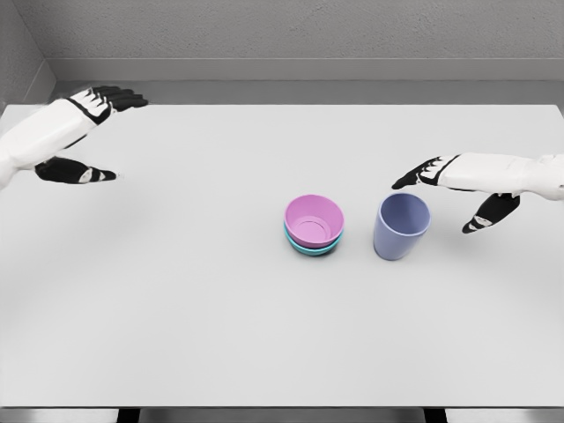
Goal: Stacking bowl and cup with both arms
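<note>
On the white bench point(176, 308), a pink bowl point(314, 220) sits nested inside a teal bowl point(310, 248) near the middle. Just beside them, to the right, a periwinkle cup point(401, 226) stands upright, apart from the bowls. The right hand point(454, 189) hovers close to the cup, fingers spread and empty. The left hand point(84, 132) hangs far off at the bench's left edge, fingers extended, holding nothing.

- Bright, even, diffuse light; no single source can be made out.
- The white counter point(176, 308) looks nearly washed out, without hard glare.
- Shadows are faint and soft: a pale smudge beneath the left hand point(84, 132), slight darkening under the pink bowl point(314, 220).
- Edges are slightly soft, like a compressed render.
</note>
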Motion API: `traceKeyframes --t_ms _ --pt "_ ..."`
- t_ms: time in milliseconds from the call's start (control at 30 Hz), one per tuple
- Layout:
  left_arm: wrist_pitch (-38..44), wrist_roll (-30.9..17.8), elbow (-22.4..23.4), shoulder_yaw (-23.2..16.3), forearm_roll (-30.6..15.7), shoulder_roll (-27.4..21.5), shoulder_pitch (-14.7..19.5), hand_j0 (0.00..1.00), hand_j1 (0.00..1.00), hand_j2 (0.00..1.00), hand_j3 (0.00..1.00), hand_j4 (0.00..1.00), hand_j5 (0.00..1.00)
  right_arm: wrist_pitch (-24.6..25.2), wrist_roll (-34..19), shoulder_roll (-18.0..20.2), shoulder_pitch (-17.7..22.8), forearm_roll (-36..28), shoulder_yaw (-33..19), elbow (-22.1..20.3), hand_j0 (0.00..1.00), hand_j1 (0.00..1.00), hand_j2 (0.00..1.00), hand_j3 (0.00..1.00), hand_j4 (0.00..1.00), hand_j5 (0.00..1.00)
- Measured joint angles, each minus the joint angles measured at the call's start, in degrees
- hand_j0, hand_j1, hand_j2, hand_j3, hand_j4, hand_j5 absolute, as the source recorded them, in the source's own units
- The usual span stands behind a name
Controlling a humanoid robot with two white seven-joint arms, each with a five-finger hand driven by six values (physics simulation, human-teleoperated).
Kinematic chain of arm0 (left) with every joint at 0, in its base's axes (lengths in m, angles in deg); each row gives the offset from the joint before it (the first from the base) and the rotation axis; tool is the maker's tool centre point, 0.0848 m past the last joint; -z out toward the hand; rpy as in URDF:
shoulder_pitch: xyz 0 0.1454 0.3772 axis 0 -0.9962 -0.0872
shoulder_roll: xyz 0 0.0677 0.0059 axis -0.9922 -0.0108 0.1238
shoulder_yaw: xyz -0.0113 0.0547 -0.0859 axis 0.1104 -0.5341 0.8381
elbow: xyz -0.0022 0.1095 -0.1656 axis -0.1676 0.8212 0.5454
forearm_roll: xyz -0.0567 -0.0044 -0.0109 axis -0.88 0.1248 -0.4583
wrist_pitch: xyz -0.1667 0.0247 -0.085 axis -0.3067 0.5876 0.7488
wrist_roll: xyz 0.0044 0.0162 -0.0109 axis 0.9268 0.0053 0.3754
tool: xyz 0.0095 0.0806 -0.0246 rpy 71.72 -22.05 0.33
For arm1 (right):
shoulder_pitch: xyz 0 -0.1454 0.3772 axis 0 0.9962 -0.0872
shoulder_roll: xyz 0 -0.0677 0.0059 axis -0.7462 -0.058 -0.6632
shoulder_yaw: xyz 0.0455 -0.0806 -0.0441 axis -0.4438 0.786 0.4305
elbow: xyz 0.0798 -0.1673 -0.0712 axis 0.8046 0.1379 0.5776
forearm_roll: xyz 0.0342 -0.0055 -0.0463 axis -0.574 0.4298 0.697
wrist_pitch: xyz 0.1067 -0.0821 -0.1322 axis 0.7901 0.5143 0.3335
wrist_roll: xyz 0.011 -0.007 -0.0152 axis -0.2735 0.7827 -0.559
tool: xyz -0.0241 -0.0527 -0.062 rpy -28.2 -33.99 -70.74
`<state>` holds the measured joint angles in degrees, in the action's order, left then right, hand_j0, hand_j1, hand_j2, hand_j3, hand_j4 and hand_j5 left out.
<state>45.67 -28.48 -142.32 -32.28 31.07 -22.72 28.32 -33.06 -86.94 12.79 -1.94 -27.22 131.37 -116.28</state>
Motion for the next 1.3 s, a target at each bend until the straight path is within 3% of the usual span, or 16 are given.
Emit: traceKeyframes --t_ms 333,1300 --pt "0.02 0.04 9.58 6.41 3.33 9.72 -4.05 1.00 1.00 1.00 1.00 1.00 1.00 0.00 0.00 -0.75 0.00 -0.04 0.03 -0.09 0.99 0.99 0.99 0.99 0.99 0.99" --pt "0.03 -0.10 12.50 8.78 3.51 12.11 -4.22 1.00 1.00 1.00 1.00 1.00 1.00 0.16 0.00 -4.21 0.00 0.16 1.40 -0.43 1.00 1.00 1.00 1.00 1.00 1.00"
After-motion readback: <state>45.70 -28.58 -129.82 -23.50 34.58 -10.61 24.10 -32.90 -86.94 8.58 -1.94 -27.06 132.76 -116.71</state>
